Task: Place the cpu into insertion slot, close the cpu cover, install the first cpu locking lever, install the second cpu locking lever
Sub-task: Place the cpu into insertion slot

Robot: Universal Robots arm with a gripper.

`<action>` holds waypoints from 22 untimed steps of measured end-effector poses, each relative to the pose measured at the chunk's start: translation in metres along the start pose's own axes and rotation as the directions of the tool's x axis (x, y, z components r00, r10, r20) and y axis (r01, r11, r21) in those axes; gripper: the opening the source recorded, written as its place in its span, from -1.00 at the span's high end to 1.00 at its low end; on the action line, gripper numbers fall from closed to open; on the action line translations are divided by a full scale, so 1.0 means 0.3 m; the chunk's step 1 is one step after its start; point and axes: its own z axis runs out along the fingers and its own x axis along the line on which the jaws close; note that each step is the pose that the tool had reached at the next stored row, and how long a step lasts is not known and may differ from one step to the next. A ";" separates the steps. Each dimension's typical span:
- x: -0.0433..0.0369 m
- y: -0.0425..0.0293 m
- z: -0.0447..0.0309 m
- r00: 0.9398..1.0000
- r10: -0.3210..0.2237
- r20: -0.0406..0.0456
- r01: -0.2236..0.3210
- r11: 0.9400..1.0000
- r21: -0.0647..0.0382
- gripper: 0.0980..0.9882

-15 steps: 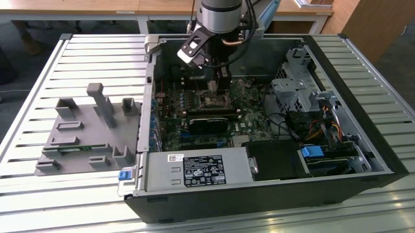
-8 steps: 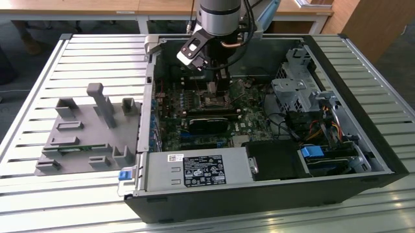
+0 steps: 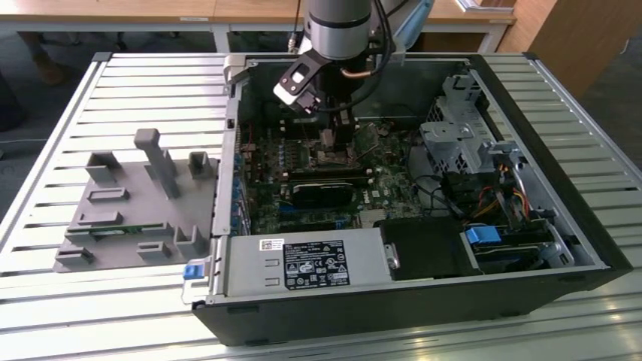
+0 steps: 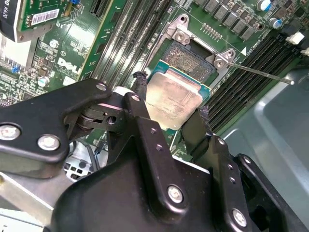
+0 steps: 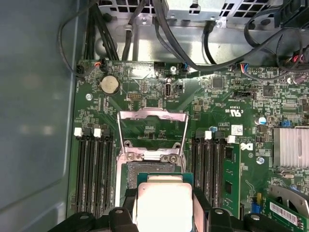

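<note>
My gripper (image 4: 171,96) was closed to a narrow grip on the cpu (image 4: 175,102), one black finger (image 4: 143,108) pressed against each of two opposite edges. The cpu's silvery-grey top faced up, with its green rim showing along one side.

In the second wrist view, the cpu hung partly over one edge of the insertion slot (image 4: 190,59), whose dark centre lay open beyond it. I could not tell whether the chip touched the slot. A thin metal rod (image 4: 260,73) ran from one corner of the slot out across the black memory slots (image 4: 241,84).

In the first wrist view, the cpu (image 5: 164,203) sat between my fingers (image 5: 200,205) and covered part of the insertion slot (image 5: 130,173). The cpu cover (image 5: 152,113) stood swung open on the far side of the slot, and green board showed through its window. A round coin battery (image 5: 109,83) sat beyond the cover, and a finned heat sink (image 5: 289,147) lay off to one side.

In the exterior view, my arm reached straight down into an open computer case (image 3: 561,226), with the gripper (image 3: 336,139) low over the green motherboard (image 3: 386,188). The case lay on a slatted table (image 3: 131,83). A grey moulded fixture (image 3: 120,218) sat beside it, toward the exterior view's left.
</note>
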 end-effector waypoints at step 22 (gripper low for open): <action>0.000 -0.001 0.018 1.000 0.000 0.000 0.000 1.000 0.000 0.00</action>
